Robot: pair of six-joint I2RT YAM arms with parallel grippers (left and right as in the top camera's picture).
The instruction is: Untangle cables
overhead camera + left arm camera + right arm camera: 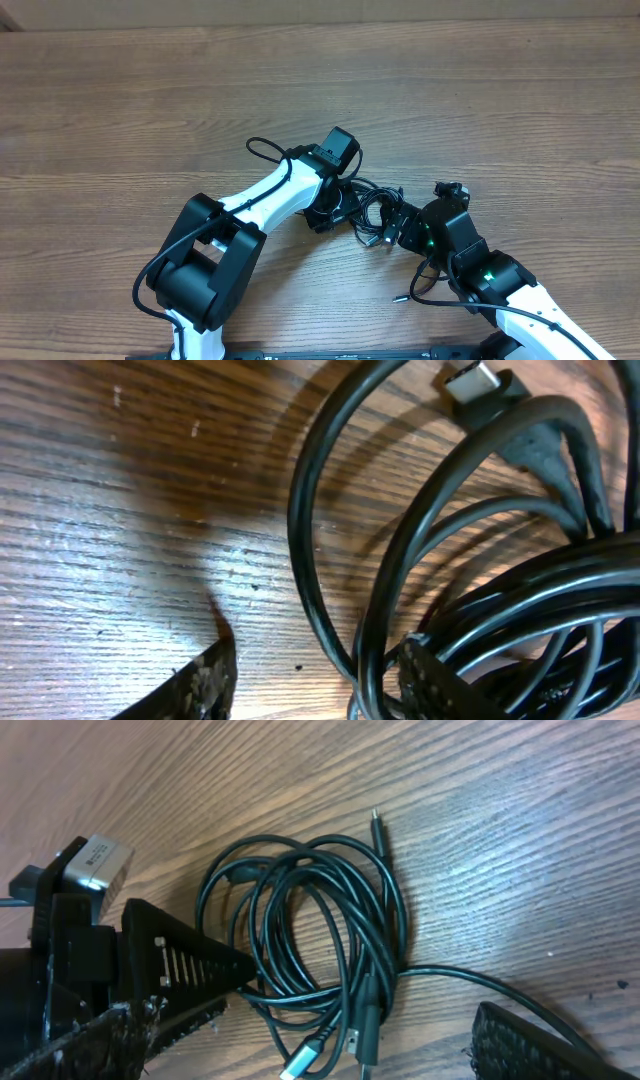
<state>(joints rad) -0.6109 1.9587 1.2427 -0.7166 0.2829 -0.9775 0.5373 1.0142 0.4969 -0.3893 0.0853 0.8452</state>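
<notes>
Right gripper (330,1045): spread wide, holding nothing. The near end of the cables (310,920) lies between its fingers (520,1042).
Left gripper (315,685): roughly half open, with an outer loop (310,540) between the fingers, close to one of them. No grip is visible.
Lie of cables: one coil on the table (120,100) between both grippers, its long axis running away from the right fingers.
Nearer arm: left, which is likely to take that loop.

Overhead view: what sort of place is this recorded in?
Probably a robot lab or test bench: a wood-grain table, the left arm and right arm reaching over it, and tangled thin black cables between them.
</notes>
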